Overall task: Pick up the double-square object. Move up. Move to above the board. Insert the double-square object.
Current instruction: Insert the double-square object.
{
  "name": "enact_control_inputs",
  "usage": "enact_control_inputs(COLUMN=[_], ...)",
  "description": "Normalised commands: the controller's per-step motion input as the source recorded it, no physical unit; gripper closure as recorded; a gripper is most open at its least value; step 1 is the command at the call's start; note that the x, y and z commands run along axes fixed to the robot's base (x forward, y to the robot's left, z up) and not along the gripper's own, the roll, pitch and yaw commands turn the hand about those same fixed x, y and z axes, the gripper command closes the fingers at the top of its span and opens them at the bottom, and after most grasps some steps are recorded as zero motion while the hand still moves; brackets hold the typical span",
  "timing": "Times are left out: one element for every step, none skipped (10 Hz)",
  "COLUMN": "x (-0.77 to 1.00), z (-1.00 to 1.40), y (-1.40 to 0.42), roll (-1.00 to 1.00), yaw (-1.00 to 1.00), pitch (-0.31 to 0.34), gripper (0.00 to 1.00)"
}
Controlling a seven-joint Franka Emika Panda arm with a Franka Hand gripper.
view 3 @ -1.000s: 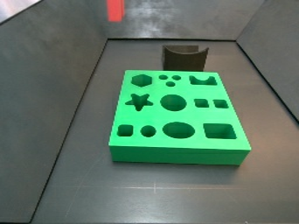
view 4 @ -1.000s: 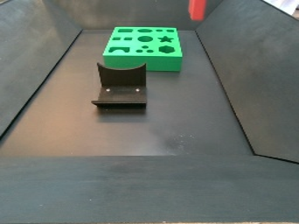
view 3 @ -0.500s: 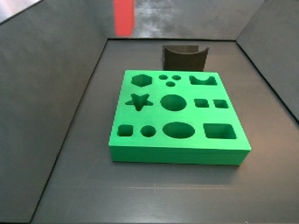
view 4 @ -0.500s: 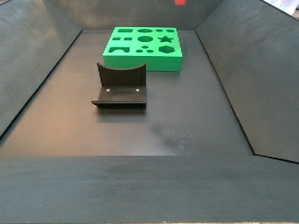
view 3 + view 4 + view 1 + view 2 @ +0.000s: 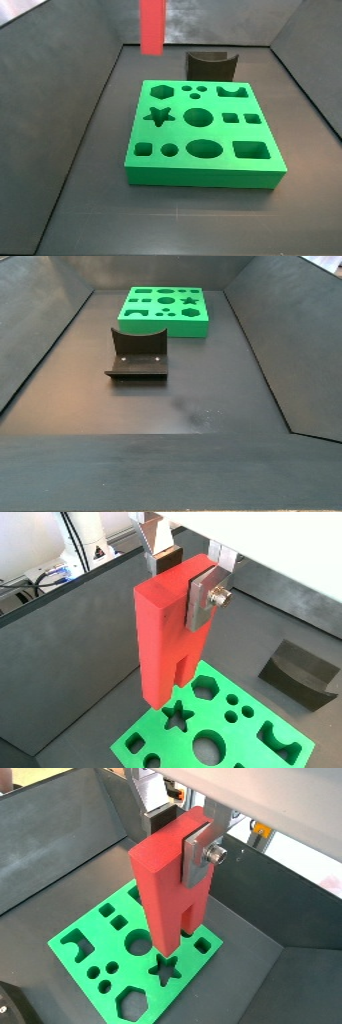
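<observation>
- The gripper (image 5: 187, 594) is clenched on the upper end of the double-square object (image 5: 167, 637); in both wrist views a silver finger plate (image 5: 199, 850) lies flat against one side face, and the opposite finger is hidden behind the bar.
- The double-square object hangs upright from the jaws, its free lower end showing the lengthwise groove as a notch between the two square halves.
- It is held high in the air; in a side view only its lower part (image 5: 152, 27) shows, above the far left corner of the board (image 5: 207, 176) and well clear of it.
- In the wrist views the bar's lower end lines up roughly over the star cutout (image 5: 164, 969), though the height makes the true offset hard to judge.
- The bar looks rigid and solid, probably light, with smooth faces that could slip or swing under a loose pinch; holding the flat side faces near one end, as here, leaves the free end clear for insertion.
- Beyond the board stands the fixture (image 5: 211, 65), apart from the slab.
- The task appears to be at the carry stage, with insertion not yet begun.
</observation>
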Motion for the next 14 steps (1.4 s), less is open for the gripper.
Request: enact_control_inputs(x=[0.04, 0.04, 0.14, 0.39, 0.51, 0.55, 0.45, 0.39, 0.36, 0.36, 0.37, 0.41, 0.49, 0.60], z=[0.00, 0.00, 0.00, 0.00, 0.00, 0.00, 0.00, 0.00, 0.00, 0.00, 0.00, 0.00, 0.00, 0.00], y=[0.00, 0.00, 0.00, -0.04, 0.00, 0.00, 0.00, 0.00, 0.00, 0.00, 0.00, 0.00, 0.00, 0.00], roll=[0.00, -0.01, -0.02, -0.02, 0.00, 0.00, 0.00, 0.00, 0.00, 0.00, 0.00, 0.00, -0.01, -0.02], yaw=[0.00, -0.05, -0.15, -0.30, -0.48, -0.58, -0.67, -0.73, -0.76, -0.76, -0.75, -0.72, -0.66, -0.57], pitch=[0.000, 0.000, 0.000, 0.000, 0.000, 0.000, 0.000, 0.000, 0.000, 0.000, 0.000, 0.000, 0.000, 0.000], gripper=[1.00, 1.00, 1.00, 1.00, 1.00, 1.00, 1.00, 1.00, 1.00, 1.00, 1.00, 1.00, 1.00, 1.00])
